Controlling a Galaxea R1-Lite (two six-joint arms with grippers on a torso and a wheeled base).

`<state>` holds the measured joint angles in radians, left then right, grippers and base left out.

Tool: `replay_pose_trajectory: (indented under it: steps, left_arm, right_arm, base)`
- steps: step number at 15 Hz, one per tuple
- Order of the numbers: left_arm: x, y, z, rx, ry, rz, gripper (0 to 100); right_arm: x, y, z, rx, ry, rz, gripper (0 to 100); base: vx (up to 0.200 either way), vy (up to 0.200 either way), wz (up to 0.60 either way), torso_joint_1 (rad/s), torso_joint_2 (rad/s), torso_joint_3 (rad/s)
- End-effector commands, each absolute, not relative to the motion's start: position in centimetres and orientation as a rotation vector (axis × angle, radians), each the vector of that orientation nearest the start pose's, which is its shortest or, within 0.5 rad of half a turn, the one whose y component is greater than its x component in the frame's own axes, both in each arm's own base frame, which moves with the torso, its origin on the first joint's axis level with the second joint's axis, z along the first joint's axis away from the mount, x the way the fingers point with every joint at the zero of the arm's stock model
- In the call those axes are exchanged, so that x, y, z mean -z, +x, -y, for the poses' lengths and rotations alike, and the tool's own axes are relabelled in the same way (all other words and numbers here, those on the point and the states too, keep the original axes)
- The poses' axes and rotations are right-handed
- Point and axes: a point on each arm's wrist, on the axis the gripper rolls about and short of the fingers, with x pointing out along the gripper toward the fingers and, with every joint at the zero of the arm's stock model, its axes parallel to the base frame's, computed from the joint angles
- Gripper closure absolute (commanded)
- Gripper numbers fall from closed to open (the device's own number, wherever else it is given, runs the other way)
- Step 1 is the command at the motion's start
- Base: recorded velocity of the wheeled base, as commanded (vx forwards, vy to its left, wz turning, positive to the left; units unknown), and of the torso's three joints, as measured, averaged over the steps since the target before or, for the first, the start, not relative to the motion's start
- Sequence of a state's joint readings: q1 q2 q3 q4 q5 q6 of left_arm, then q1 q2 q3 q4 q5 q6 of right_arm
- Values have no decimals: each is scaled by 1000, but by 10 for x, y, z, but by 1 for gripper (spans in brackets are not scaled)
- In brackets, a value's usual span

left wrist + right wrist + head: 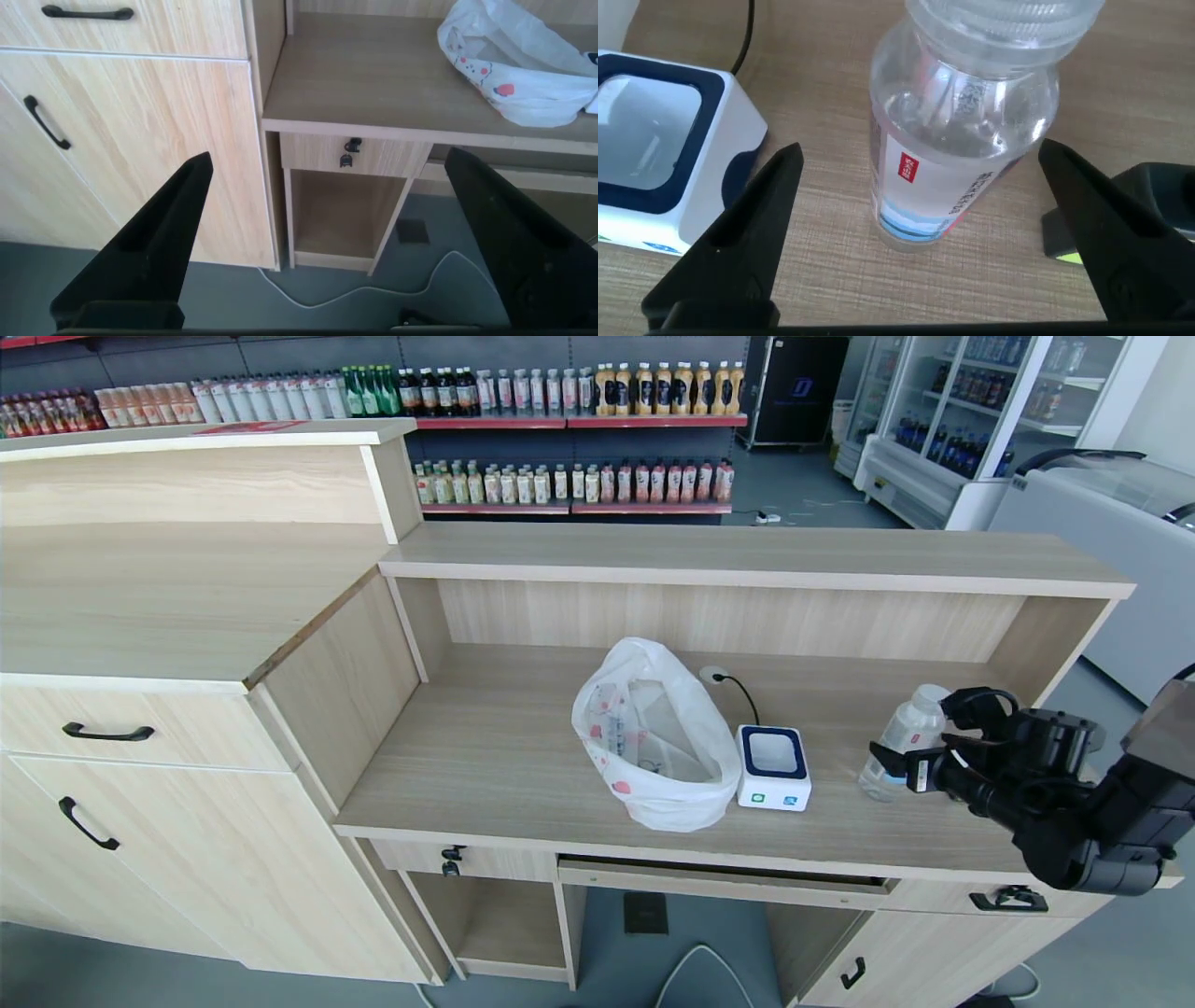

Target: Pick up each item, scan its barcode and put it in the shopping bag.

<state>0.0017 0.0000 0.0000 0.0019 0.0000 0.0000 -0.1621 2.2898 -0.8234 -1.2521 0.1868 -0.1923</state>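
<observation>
A clear water bottle (904, 737) with a white cap stands upright on the right part of the wooden desk (485, 756). My right gripper (910, 767) is open at the bottle, one finger on each side. In the right wrist view the bottle (962, 140) stands between the spread fingers (729, 252), apart from them. A white scanner (773, 767) with a dark-rimmed window sits left of the bottle. The white shopping bag (653, 737) lies open beside the scanner. My left gripper (327, 247) hangs open and empty, high in front of the cabinet (140, 121) left of the desk.
A black cable (742, 689) runs from the scanner to a hole at the back of the desk. A raised shelf (747, 555) overhangs the desk, with side walls at both ends. A taller counter (168, 597) stands to the left. Drawers (1008, 899) sit under the desk front.
</observation>
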Motion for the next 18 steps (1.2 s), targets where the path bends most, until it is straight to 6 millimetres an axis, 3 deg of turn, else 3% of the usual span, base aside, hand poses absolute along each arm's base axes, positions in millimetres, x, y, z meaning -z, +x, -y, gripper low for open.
replay_pose_trajectory:
  steps: [1,15,18]
  left_arm:
    - [-75,-23,0,-2,0,-5,0]
    - [-75,-23,0,-2,0,-3,0]
    - [-75,-23,0,-2,0,-5,0]
  right_arm:
    - [-34,395,56,-54,-151,-199,0]
    - [-18,422,49,-19,-162,-174,0]
    - [-14,430,39,-40,-123,-167,0]
  base:
    - [0,0,0,0,0,0]
    - [0,0,0,0,0,0]
    - [0,0,0,0,0,0]
